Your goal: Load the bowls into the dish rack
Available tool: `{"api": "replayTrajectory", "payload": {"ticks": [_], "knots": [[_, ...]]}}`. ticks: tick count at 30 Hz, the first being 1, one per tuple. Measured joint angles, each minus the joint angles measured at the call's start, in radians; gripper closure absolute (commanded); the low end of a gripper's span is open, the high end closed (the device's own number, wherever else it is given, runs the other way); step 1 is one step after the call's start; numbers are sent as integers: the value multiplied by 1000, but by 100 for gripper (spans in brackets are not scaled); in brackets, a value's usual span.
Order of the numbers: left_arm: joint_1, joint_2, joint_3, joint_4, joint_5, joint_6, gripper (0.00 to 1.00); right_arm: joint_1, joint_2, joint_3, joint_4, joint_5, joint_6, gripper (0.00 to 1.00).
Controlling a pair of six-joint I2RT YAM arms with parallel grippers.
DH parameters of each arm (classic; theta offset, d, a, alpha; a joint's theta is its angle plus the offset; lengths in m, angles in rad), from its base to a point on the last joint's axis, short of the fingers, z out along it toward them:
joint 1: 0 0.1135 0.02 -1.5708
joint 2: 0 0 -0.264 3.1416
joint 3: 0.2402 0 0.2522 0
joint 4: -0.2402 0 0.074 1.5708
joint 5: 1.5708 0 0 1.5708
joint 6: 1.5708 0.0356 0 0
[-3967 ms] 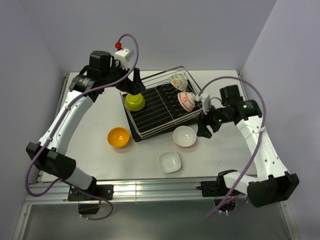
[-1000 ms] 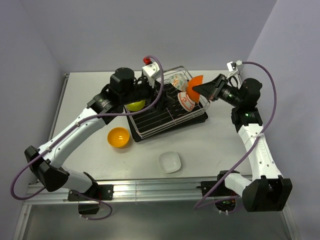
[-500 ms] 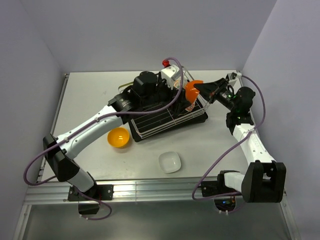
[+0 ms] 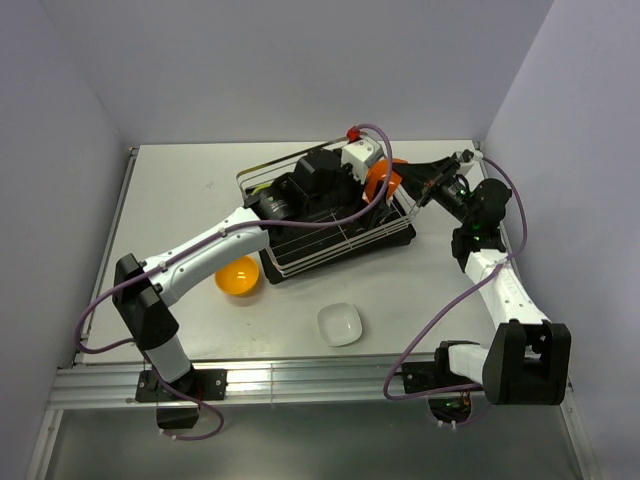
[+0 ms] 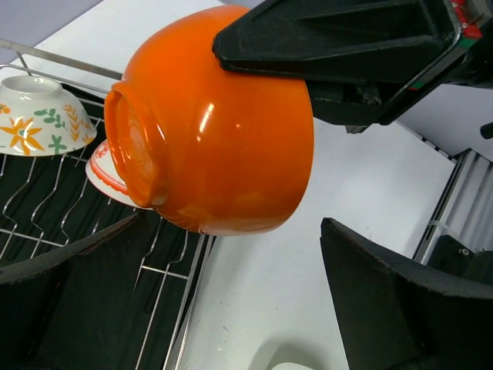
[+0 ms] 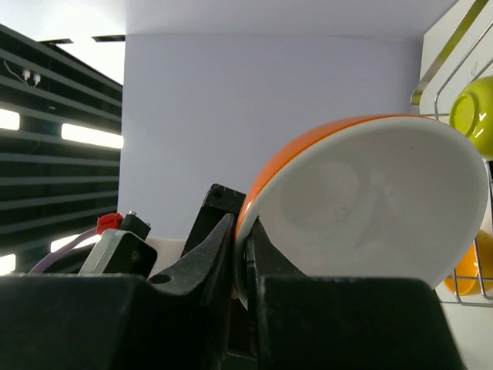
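In the last few seconds the right tool (image 4: 398,182) has lifted a bowl off the tabletop (image 4: 180,200) and swung it to the right end of the rack (image 4: 310,245). It now pinches this held bowl (image 5: 223,131) by the rim, tipped on its side.

The left tool (image 5: 231,223) has left the lime bowl (image 6: 474,104) in the rack and crossed to the upper centre of the top view. Its fingers are spread close under the held bowl; whether they touch it cannot be told.

This looks like a handover, or help in setting the bowl beside the patterned bowl (image 5: 104,173) and leaf bowl (image 5: 38,116). The orange bowl (image 4: 237,275) and white bowl (image 4: 339,323) wait on the tabletop, lower centre.
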Motion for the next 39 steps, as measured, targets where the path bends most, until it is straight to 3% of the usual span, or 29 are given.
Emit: {"api": "replayTrajectory", "payload": {"ticks": [14,19,22,26,28,31,35,39], "knots": [[-2,2,-2,4,-24,52,1,23,0,-37,-24,-10,29,100],[-2,2,-20,25,-12,67,5,30,-1,-52,-18,-10,52,100],[-3,2,-27,24,-2,74,15,32,-1,-62,-19,-13,64,100],[-2,2,-32,29,0,90,38,33,-2,-62,-19,-10,70,100],[-3,2,-39,39,-1,98,41,33,-2,-63,-23,-9,71,100],[-2,-3,-55,57,3,98,36,34,-2,-66,-26,-6,72,100],[-2,-10,-69,69,1,97,14,35,-2,-67,-30,-6,78,100],[-2,-10,-72,69,-1,95,10,39,-4,-67,-29,-12,89,100]]}}
